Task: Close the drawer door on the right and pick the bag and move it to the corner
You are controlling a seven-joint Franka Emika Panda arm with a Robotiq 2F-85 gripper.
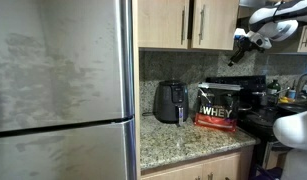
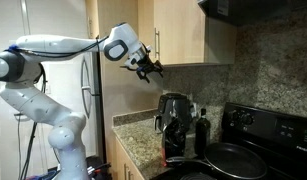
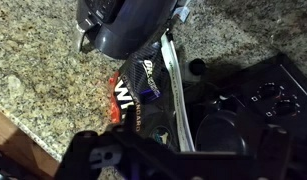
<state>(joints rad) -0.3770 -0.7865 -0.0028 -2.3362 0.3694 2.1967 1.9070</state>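
Countertop: bag beside air fryer

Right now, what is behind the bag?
Granite backsplash rises behind the bag in an exterior view; the air fryer stands beside it, not behind. The bag covers the counter strip and lower backsplash directly behind it, so anything low there is hidden.

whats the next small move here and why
Probably keep the gripper up high to finish closing the cabinet door. The right cabinet door still looks slightly ajar, so closing isn't done yet. The gripper hangs high by that door, and the bag stands beside the air fryer, away from the fridge corner.
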